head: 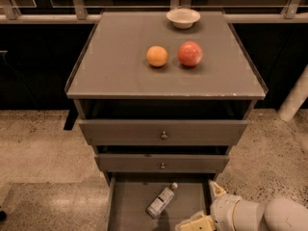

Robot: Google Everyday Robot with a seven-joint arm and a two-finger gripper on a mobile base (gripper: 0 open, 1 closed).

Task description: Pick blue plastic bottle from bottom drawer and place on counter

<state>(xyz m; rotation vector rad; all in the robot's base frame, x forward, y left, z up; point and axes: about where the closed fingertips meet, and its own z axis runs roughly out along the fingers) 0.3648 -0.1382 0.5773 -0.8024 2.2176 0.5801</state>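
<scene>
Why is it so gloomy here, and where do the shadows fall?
Camera view: dim, warm light from above; the counter is brightest, soft shadows under the orange and the red fruit; gaps above the upper drawers go black; the bottom drawer lies shaded, the blue plastic bottle yet readable, the gripper low at its right.

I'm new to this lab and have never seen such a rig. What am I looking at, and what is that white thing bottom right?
One camera looks down on a grey drawer cabinet. The white tube at the bottom right is the robot's arm, ending in its cream-coloured hand, which hangs by the front right corner of the open bottom drawer. A blue plastic bottle lies on its side in that drawer, apart from the hand, so nothing is held. On the counter sit an orange, a red apple and a white bowl.
</scene>
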